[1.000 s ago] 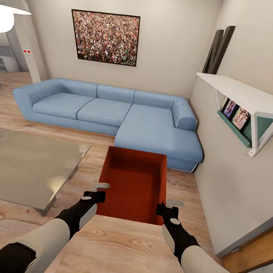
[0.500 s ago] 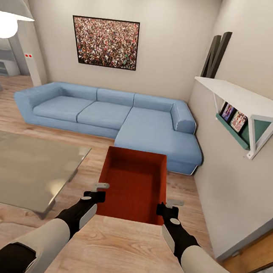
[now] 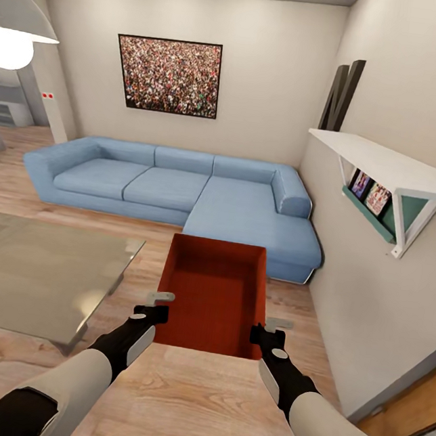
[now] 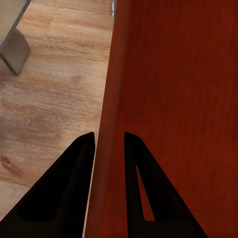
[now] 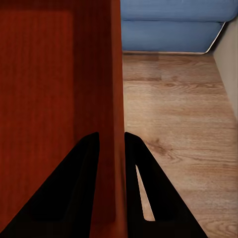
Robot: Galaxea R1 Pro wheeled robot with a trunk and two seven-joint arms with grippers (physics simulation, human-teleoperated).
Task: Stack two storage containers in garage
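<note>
In the living room, a red-orange open-topped storage container (image 3: 211,299) hangs between my two arms above the light wood planks, its long side pointing at the sofa. My left gripper (image 3: 155,309) is shut on its left wall near the near corner. The left wrist view shows that wall (image 4: 111,89) pinched in my left gripper (image 4: 109,141). At the opposite side, my right gripper (image 3: 262,332) is shut on the right wall. The right wrist view shows the same wall (image 5: 115,74) clamped by my right gripper (image 5: 111,141). The container is empty inside.
A blue corner sofa (image 3: 181,186) stands just beyond the container. A glass coffee table (image 3: 34,270) lies at the left. The beige wall (image 3: 364,304) with a white shelf (image 3: 382,160) runs close on the right, and a wooden door (image 3: 412,412) shows at the lower right.
The whole picture has shifted: sofa and crowd picture sit lower and the ceiling lights have come into view, so the camera moved. Both grippers keep the same hold on the container.
</note>
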